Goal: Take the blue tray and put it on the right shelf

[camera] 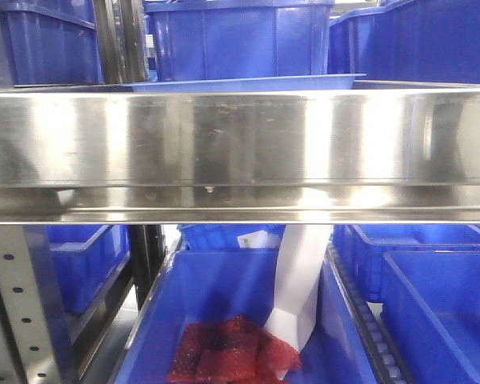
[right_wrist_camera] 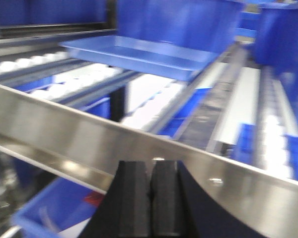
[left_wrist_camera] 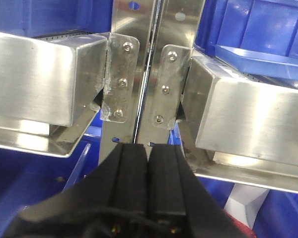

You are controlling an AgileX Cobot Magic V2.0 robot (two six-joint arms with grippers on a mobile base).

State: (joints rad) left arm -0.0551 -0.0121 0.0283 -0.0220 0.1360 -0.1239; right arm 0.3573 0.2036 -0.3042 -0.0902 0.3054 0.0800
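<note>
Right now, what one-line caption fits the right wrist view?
Shallow light-blue plastic tray resting on the roller shelf behind the shiny steel front rail, right hand shut and empty below.

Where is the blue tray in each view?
Front view: blue tray, a thin strip just above the steel rail, centre.
Left wrist: upper right corner, on the right shelf.
Right wrist: upper middle, on the rollers behind the rail.
Shared landmark: the steel rail.

Front and wrist views closely face shelf rail (camera: 240,136).
</note>
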